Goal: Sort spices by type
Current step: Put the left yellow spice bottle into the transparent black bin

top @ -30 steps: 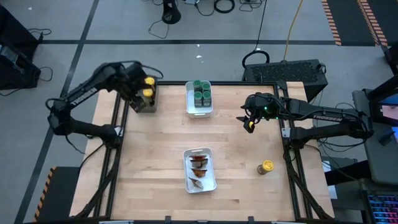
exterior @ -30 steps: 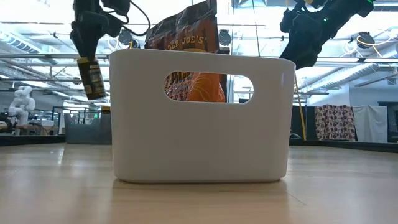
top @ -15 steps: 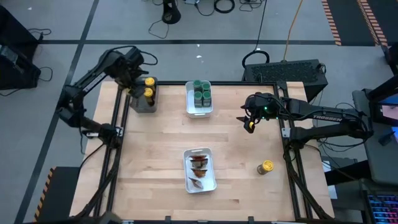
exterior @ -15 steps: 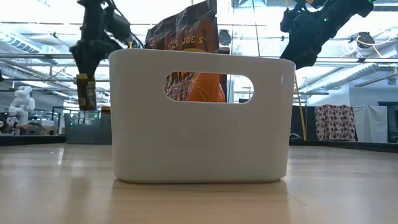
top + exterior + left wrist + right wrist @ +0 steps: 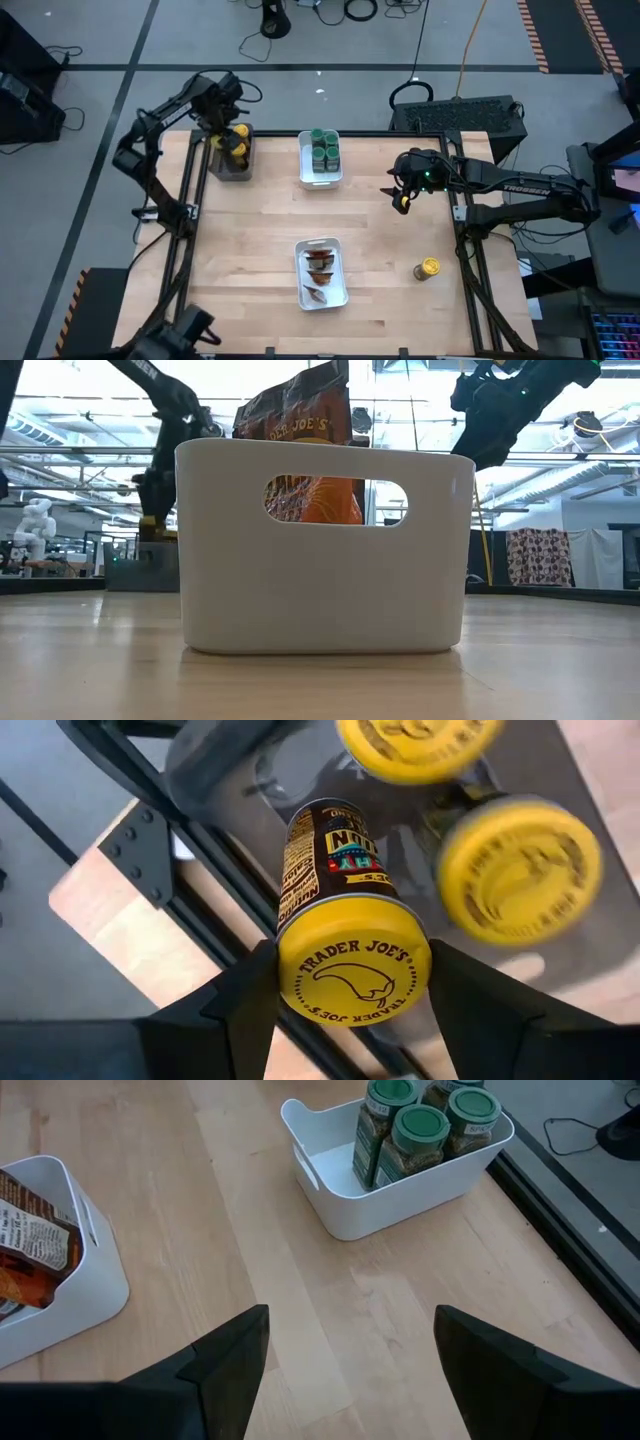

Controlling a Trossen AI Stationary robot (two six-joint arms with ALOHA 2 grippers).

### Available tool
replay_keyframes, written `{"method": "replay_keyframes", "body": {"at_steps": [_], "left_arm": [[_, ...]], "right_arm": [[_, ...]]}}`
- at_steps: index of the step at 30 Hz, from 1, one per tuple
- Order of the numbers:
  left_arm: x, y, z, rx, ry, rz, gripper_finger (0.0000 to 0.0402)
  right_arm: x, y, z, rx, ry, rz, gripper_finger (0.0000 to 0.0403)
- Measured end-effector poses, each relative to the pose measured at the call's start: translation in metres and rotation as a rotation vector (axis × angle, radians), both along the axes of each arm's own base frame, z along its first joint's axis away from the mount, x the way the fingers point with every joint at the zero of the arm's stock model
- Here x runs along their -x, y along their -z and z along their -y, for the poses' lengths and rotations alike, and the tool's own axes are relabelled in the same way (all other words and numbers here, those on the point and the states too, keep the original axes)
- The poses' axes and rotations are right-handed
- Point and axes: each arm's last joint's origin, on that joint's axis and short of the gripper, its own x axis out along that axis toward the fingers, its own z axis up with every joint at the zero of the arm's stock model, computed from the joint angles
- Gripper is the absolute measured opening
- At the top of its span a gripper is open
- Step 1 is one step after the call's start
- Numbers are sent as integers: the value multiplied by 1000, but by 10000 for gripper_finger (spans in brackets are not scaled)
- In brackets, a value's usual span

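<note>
My left gripper (image 5: 352, 1020) is shut on a yellow-lidded jar (image 5: 345, 920) and hangs over the dark grey tray (image 5: 230, 166) at the table's far left. Two more yellow-lidded jars (image 5: 520, 870) stand in that tray. A white bin (image 5: 320, 172) at the far middle holds green-lidded jars (image 5: 418, 1140). A nearer white bin (image 5: 322, 295) holds brown-orange packets (image 5: 320, 262). One yellow-lidded jar (image 5: 428, 268) stands alone on the wood at the near right. My right gripper (image 5: 350, 1370) hangs open above the table's right side, with nothing between its fingers. My left gripper pinches the jar at its lid end (image 5: 352, 970), one finger (image 5: 240, 1010) on each side of the yellow lid. The fingers come from above, pointing down. The jar hangs upright below them at the tray's edge; whether its base touches the tray cannot be told.
In the low view the packet bin (image 5: 320, 550) fills the foreground and hides most of the table behind it. Bare wood lies between the two white bins and around the lone jar. Black frame rails run along the table's left and right edges.
My left gripper has carried the yellow-lidded jar down toward the dark grey tray and a little toward the table's far edge, the arm swinging with it. The jar stays upright in the hold.
</note>
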Motion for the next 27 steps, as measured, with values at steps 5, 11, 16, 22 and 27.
{"method": "replay_keyframes", "body": {"at_steps": [5,11,16,22,27], "left_arm": [[5,11,-15,8,-40,32,226],[15,18,-31,-9,-98,125,226],[17,23,-39,-22,-125,167,226],[15,31,-44,13,-153,164,226],[14,34,-44,21,-154,158,241]], "right_arm": [[0,0,0,0,0,0,267],[0,0,0,0,0,0,267],[0,0,0,0,0,0,267],[0,0,0,0,0,0,267],[0,0,0,-6,6,2,267]]}}
